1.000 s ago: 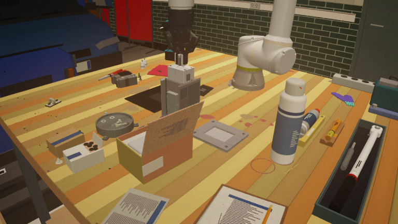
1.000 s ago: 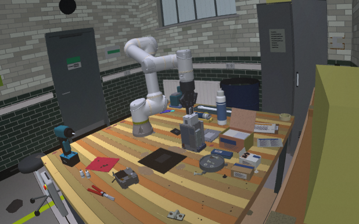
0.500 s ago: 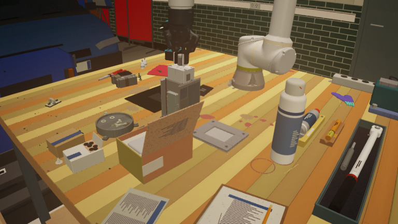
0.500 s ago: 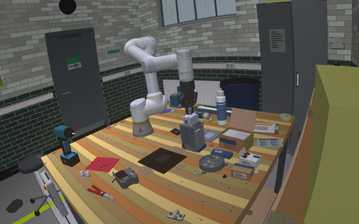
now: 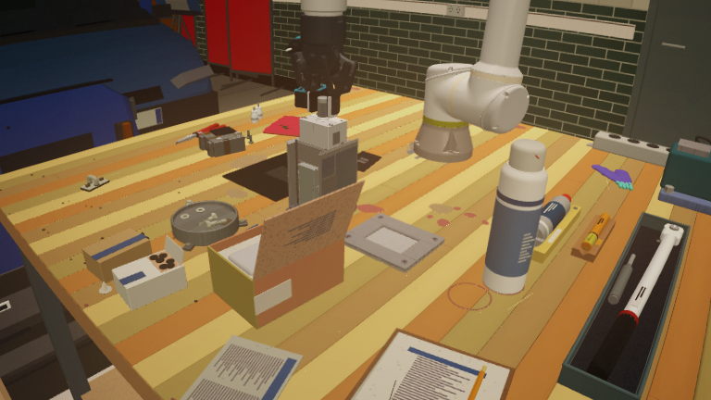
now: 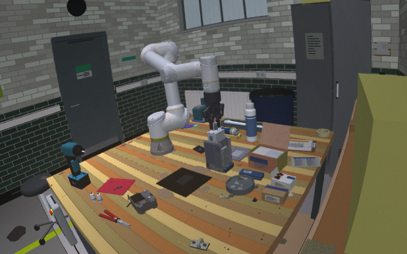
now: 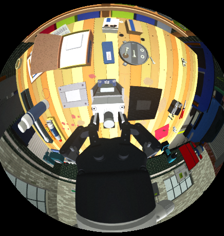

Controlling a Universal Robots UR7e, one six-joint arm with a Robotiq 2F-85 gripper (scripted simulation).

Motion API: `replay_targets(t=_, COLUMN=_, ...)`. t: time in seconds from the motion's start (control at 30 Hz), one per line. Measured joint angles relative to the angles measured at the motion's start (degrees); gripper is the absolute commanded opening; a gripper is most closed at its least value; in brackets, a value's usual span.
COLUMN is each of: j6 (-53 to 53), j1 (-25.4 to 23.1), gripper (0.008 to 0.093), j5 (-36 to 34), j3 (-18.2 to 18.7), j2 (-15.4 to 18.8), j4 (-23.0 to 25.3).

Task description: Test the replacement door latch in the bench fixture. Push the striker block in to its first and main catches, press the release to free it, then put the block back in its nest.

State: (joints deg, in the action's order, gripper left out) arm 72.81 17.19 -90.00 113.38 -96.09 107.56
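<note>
At the middle of the workbench stands the grey latch fixture, a tall box with the pale striker block seated in its top. A short grey cylindrical knob sticks up from the block. Directly above it my gripper hangs pointing straight down, open and holding nothing, its fingers on either side of the knob. A flat grey nest plate with a pale recess lies on the bench beside the fixture.
Behind the fixture stands the arm's base. A black mat lies beside the fixture. An open cardboard box, a round parts tray and small boxes sit in front; a tall bottle stands past the nest plate.
</note>
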Motion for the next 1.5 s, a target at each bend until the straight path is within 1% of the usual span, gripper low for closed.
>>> replay_targets(t=0.77, j6=0.0, j1=0.0, gripper=0.048, j5=0.0, j3=-0.5, j2=-0.2, j4=-0.7)
replay_targets(t=1.5, j6=0.0, j1=0.0, gripper=0.048, j5=0.0, j3=-4.3, j2=-1.2, j4=-5.6)
